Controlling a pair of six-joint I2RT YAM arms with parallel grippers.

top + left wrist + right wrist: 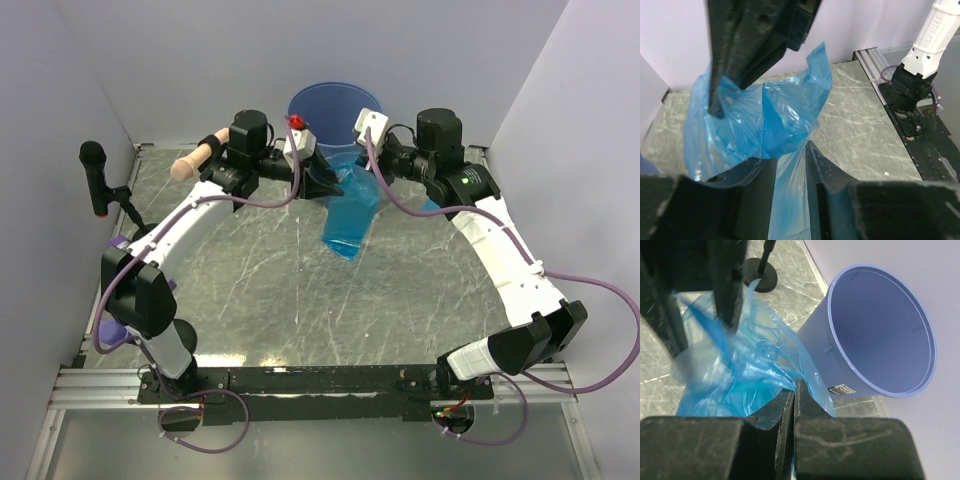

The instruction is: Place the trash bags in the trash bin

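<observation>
Where the right fingers [807, 410] bite: pressed fully together on a fold near the top of the trash bag [740, 370], so the film hangs from that single pinch.
Left fingers [822, 180]: a narrow gap, with a strip of the film running down between them. They do not look clamped on it.
Why two holds: my judgement is that one pinch lets film this flimsy sag and spread. A second hold lower down would gather it so that it clears the rim.
Bag position: at the far middle of the surface [300, 290], slung between the two wrists and just to the near side of the trash bin [330, 110]. Its lower end trails toward the near side and seems to rest on the surface. None of it is over the rim.
Bag look: thin, translucent bright-blue film, glossy and heavily creased. It is bunched into peaks at the top and hangs flatter and paler lower down.
Bin: a rigid, duller-blue bucket with tapering sides and a thick rim, standing at the far edge by the back wall. Its mouth is open, and the right wrist view shows no film inside.
Step in hand: securing the bag before lifting it over the rim.
</observation>
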